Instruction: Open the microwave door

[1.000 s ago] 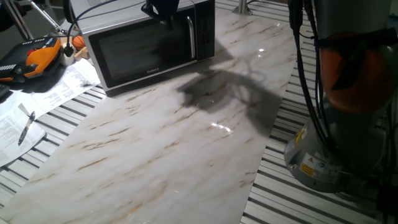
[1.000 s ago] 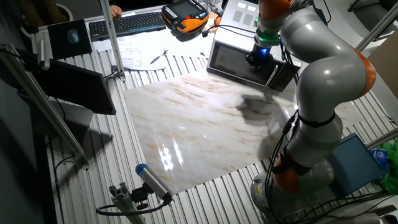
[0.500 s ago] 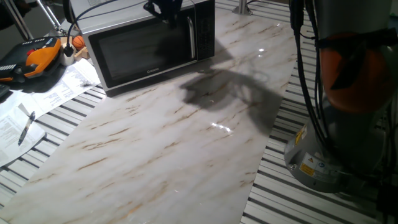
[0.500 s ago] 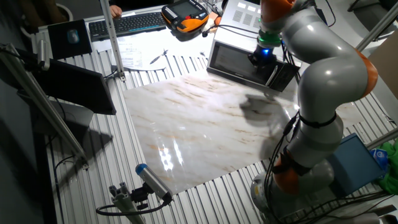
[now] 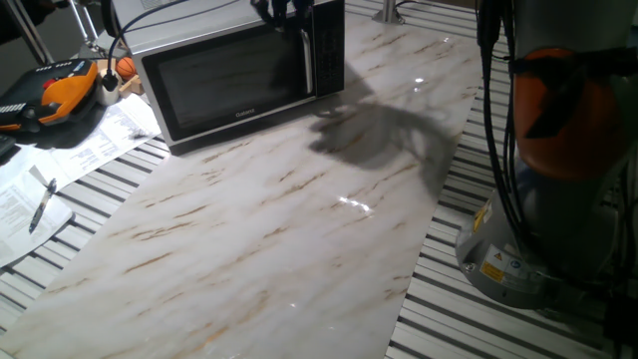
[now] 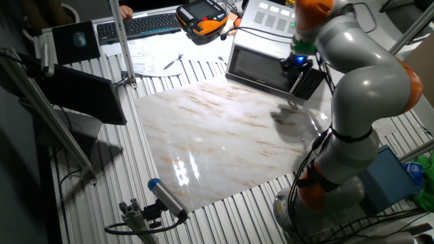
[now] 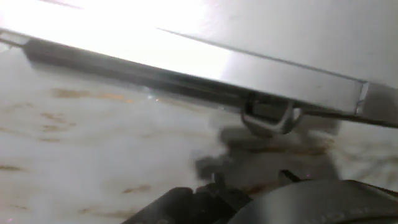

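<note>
At the far end of the marble-patterned table top [image 5: 299, 229] we see the microwave [image 5: 235, 62] standing with the microwave door [image 5: 231, 82] shut flush against its front, the vertical silver handle [image 5: 308, 62] at the door's 3 o'clock edge beside the black keypad strip [image 5: 328, 52]. The gripper [image 5: 282, 10] hangs over the top front edge of the microwave, at about 12 o'clock from the handle, close above it; we cannot tell whether it touches the door or how far its fingers are spread, as they are dark and cut off by the frame. In the other fixed view the gripper [image 6: 296, 62] sits just above the door's handle end. The hand view looks down along the microwave's silver top to the marble below
</note>
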`<action>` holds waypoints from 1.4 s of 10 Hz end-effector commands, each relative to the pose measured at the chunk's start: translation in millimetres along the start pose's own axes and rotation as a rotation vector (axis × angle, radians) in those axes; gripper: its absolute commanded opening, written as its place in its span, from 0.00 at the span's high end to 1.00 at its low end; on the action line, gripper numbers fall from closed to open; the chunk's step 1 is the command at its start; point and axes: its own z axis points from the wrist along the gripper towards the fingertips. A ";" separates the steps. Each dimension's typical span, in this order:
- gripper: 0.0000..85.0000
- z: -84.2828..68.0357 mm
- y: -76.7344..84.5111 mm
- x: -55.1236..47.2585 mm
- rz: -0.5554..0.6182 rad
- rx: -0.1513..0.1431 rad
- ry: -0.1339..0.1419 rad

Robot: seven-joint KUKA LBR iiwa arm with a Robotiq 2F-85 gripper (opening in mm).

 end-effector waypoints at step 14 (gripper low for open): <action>0.40 15.5 -32.3 -34.7 0.108 -0.036 -0.072</action>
